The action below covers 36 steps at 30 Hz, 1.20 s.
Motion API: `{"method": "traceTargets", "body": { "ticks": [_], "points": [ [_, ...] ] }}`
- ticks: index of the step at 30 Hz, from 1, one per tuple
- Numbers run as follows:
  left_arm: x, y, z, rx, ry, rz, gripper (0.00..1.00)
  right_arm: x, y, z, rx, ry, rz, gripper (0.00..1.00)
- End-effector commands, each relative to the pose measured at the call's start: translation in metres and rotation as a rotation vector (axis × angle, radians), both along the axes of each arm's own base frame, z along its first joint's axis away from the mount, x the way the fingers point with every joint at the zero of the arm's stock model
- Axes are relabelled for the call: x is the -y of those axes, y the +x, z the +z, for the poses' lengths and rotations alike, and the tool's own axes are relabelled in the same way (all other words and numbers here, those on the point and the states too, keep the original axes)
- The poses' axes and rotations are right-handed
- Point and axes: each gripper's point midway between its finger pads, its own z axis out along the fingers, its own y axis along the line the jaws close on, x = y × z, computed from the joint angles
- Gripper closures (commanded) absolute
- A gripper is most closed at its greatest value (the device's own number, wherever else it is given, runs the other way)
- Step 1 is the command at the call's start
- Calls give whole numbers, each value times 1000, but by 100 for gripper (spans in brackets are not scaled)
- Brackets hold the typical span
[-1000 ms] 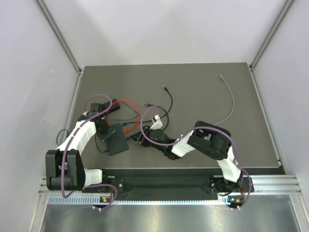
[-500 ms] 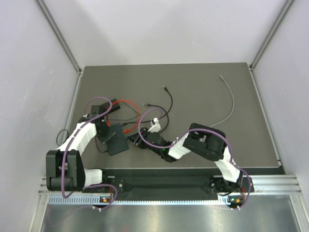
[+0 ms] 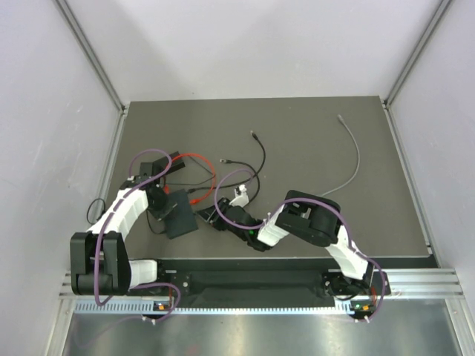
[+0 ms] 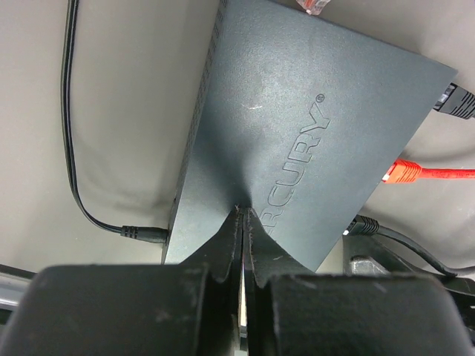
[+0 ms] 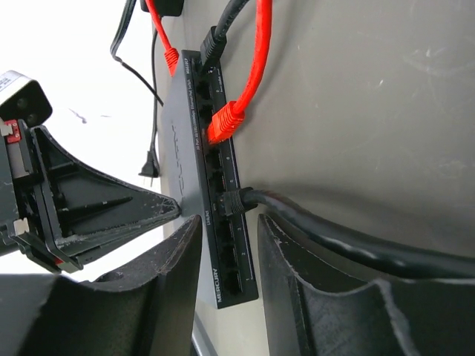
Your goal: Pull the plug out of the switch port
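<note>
The switch (image 3: 180,215) is a flat dark box at the left front of the table. In the left wrist view its matt top (image 4: 297,111) fills the middle of the frame. My left gripper (image 4: 243,213) is shut, with its tips pressed down on that top. In the right wrist view the port edge (image 5: 236,278) faces me. A black plug (image 5: 231,200) with a thick black cable sits in a middle port. A red plug (image 5: 223,122) sits further along. My right gripper (image 5: 226,231) is open, with its fingertips (image 5: 276,230) just short of the black plug and either side of its line.
A red cable (image 3: 200,159) loops behind the switch. Black cables (image 3: 260,152) run towards mid-table and a grey cable (image 3: 355,159) lies at the right. A thin power lead (image 4: 141,233) enters the switch's left end. A second red plug (image 5: 169,55) and a black plug (image 5: 210,41) sit at its far end.
My right arm has moved down a little, and its open gripper is now close to the switch's port edge. My left gripper has stayed pressed on the switch.
</note>
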Motion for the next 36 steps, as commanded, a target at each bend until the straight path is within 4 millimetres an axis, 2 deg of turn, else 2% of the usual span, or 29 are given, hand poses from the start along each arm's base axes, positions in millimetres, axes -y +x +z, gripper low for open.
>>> {"method": "traceTargets", "body": {
  "ticks": [1, 8, 17, 21, 28, 36],
  "points": [
    [-5, -1, 2, 13, 18, 19, 100, -13, -3, 10, 7, 73, -4, 64],
    [-6, -2, 4, 12, 26, 29, 100, -23, -4, 7, -22, 91, 1, 65],
    [-5, -4, 2, 7, 21, 31, 100, -24, -1, -4, -53, 90, -20, 66],
    [-4, -4, 3, 8, 16, 26, 100, -24, 1, -10, -90, 108, -47, 70],
    [-4, -5, 2, 5, 15, 24, 100, -20, 3, -19, -132, 144, -86, 71],
    [-4, -6, 3, 5, 15, 25, 100, -19, 4, -28, -184, 137, -105, 78]
  ]
}}
